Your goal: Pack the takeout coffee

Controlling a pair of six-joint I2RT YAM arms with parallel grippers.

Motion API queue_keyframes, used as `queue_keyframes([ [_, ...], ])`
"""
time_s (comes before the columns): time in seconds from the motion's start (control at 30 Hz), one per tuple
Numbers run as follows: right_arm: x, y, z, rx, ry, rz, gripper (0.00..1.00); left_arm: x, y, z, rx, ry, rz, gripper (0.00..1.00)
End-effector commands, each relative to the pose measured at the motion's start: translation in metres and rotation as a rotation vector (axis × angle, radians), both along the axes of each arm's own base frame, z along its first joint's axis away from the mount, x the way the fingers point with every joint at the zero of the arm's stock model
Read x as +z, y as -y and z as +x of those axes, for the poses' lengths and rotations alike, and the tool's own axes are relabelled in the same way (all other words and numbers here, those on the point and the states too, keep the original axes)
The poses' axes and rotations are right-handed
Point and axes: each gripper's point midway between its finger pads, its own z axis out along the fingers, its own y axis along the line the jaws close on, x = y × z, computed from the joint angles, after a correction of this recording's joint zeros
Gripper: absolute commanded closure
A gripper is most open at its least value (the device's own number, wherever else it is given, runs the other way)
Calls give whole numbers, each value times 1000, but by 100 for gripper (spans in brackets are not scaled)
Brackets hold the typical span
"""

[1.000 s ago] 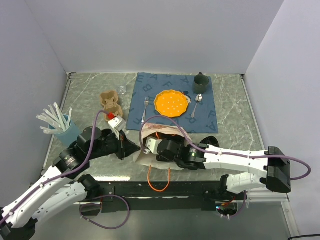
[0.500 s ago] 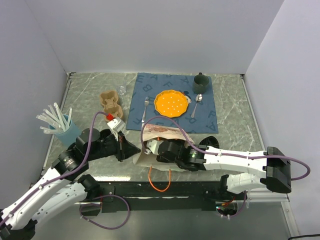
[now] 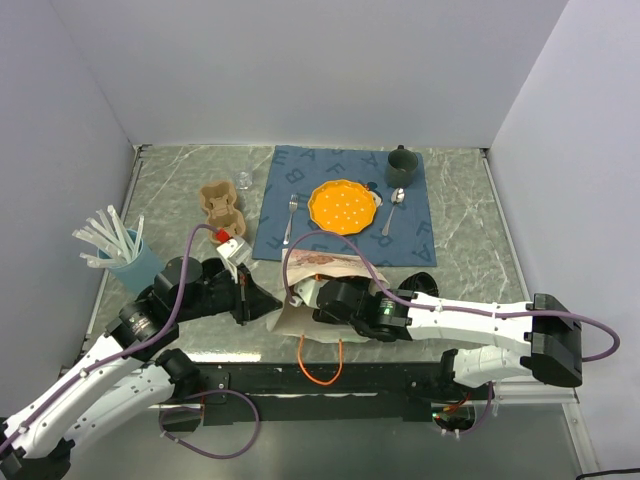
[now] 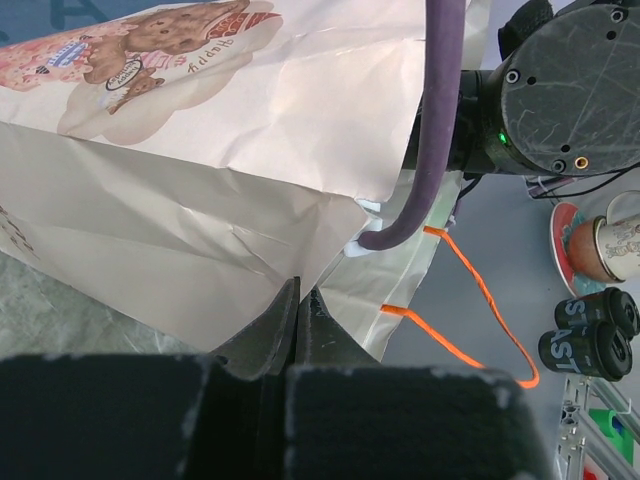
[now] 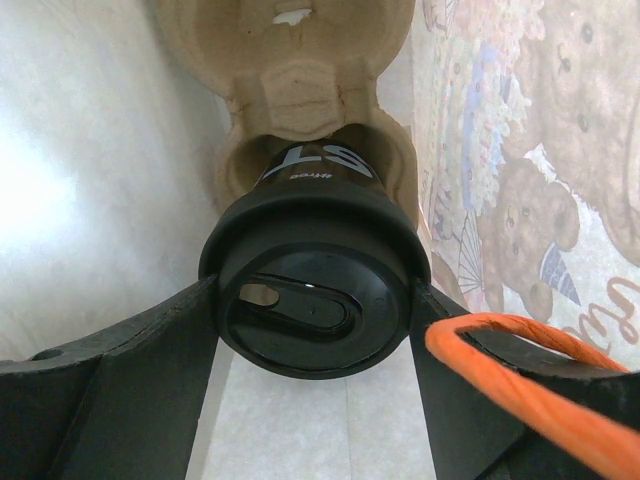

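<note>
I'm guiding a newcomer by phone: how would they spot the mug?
Find the blue placemat on the table. At its far right corner, beyond the spoon, stands the mug: dark green and upright, unlike the flat orange plate nearby.

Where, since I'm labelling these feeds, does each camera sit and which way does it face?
Top external: above and behind the bases, looking down on the table; left arm and right arm show, both reaching the paper bag.
Left wrist: on the left arm, looking along its shut left gripper pinching the bag's edge; right arm beyond.
Right wrist: inside the bag, looking along the right gripper clamped on the takeout coffee in a pulp carrier.
Shared: all three show the bag's orange handle.
</note>
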Motion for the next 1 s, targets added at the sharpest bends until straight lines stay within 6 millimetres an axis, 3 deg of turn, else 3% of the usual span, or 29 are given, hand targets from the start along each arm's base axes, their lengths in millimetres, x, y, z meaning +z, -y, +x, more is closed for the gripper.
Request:
queue_keyframes([
  [0.0, -5, 7, 7, -47, 6, -8, 58, 19, 7, -8, -47, 6, -70, 99],
  [0.23, -7, 7, 3, -54, -17, 18, 57, 25, 5, -9, -48, 22, -77, 99],
  [0.37, 6, 4, 10, -53, 38, 52, 59, 25, 5, -5, -42, 43, -63, 99],
  [0.5, 19, 1, 16, -46, 77, 46, 59, 32, -2, 21, 65, 149, -13, 99],
  [0.63, 18, -2, 12, -20, 41, 49, 58, 50, -3, 32, 90, 265, -41, 99],
  [0.73, 11, -1, 8, -14, 10, 52, 58, 46, -3, 29, 78, 277, -49, 99],
  [0.97, 20, 1, 20, -55, 66, 57, 59, 36, 0, 14, -1, 288, -69, 99],
])
